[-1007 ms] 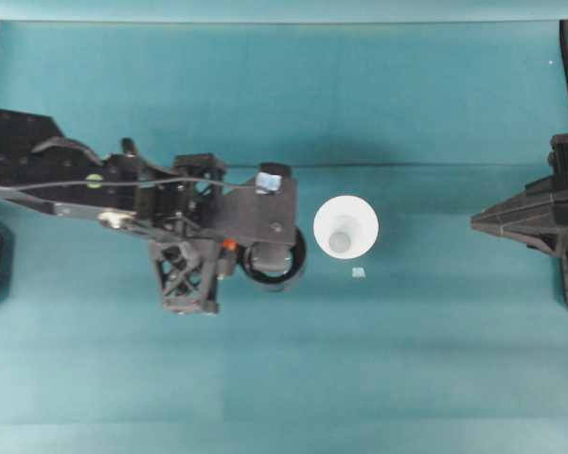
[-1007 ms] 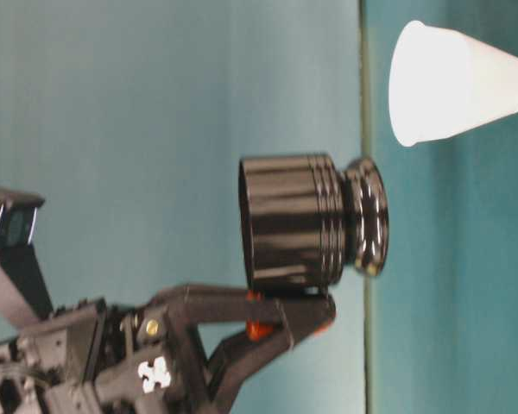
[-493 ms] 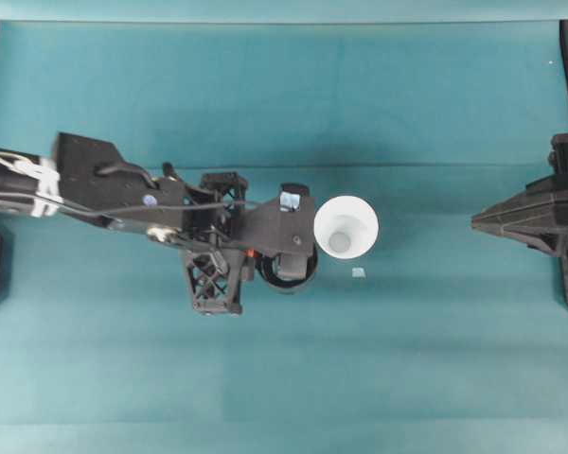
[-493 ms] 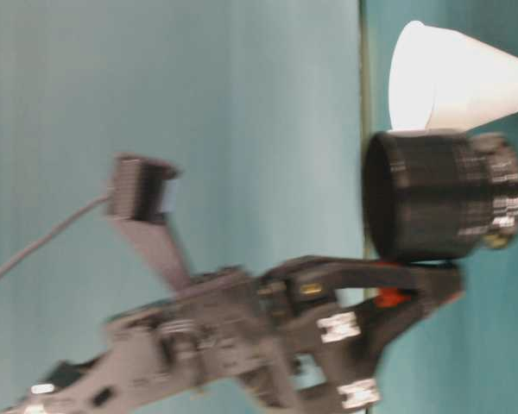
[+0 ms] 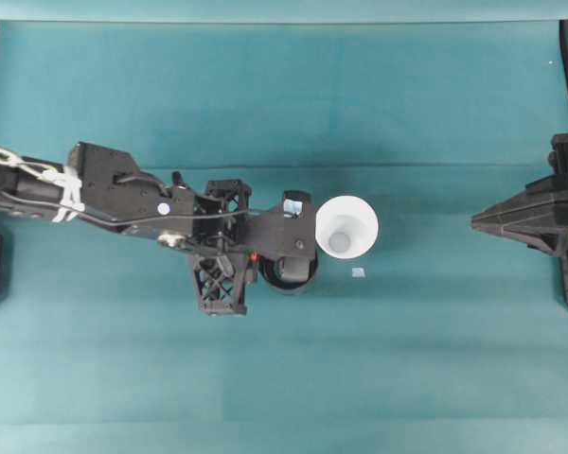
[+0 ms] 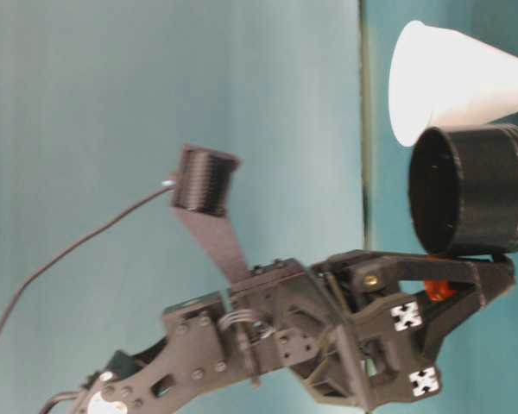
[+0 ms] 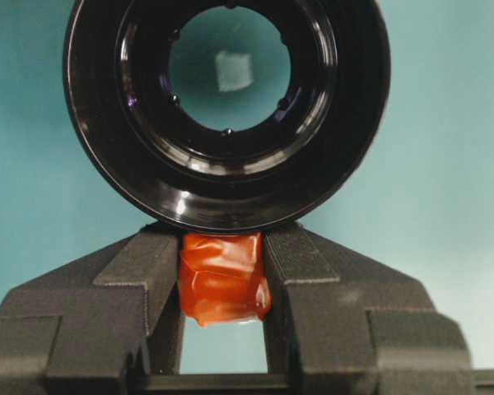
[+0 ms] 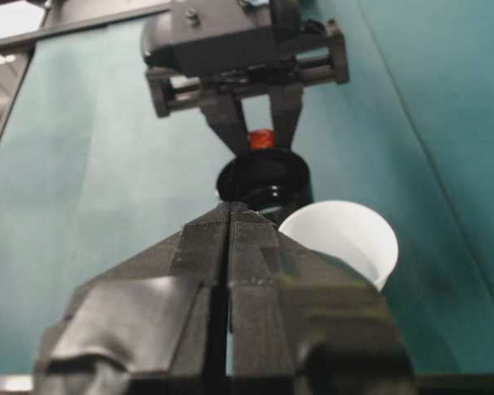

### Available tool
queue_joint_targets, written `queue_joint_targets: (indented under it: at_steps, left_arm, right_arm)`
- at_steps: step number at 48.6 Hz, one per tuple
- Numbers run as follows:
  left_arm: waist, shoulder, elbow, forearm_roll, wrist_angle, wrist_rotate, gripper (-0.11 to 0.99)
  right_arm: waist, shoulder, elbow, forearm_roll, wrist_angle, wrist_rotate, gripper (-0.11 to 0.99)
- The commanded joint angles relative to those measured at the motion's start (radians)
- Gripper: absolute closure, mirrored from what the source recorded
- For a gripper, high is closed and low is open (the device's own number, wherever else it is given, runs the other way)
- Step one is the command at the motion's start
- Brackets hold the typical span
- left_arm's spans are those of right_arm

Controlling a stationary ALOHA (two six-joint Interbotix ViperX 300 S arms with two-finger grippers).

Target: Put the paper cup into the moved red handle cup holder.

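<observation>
So right now we're in the holder-placing part of the job. The left gripper has its jaws clamped on the little orange-red handle tab of the red handle cup holder, with the black body sitting just beyond the jaw tips, mouth facing up. From the table-level view the holder looks like it's down at or very near the teal surface; I can't say for sure that it's fully resting.

The paper cup stands upright just beside the holder, on the far side of it from the left jaws. They look close to touching, but I can't tell if they actually are.

The right gripper is well apart from both, parked at its own side with its jaws pressed together and nothing between them; the cup shows just past its tips in its wrist view.

My guess for what's next: the left jaws let go of the tab and back off without nudging the holder into the cup. Then the right one needs to spread its jaws, take the cup by the rim or wall, lift, and drop it in. The fit looks snug, so centring matters.
</observation>
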Motion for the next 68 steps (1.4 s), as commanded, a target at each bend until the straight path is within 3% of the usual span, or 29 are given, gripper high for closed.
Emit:
queue_joint_targets:
  at_steps: [1,68]
  left_arm:
    - [0.003,-0.003,-0.009,0.005,-0.005,0.002,0.61]
    - [0.005,0.015,-0.003,0.005,-0.049,0.003,0.61]
  right_arm:
    - [-0.002,0.005,-0.008,0.003,-0.006,0.008,0.99]
    - [-0.002,0.005,-0.002,0.003,-0.005,0.009,0.99]
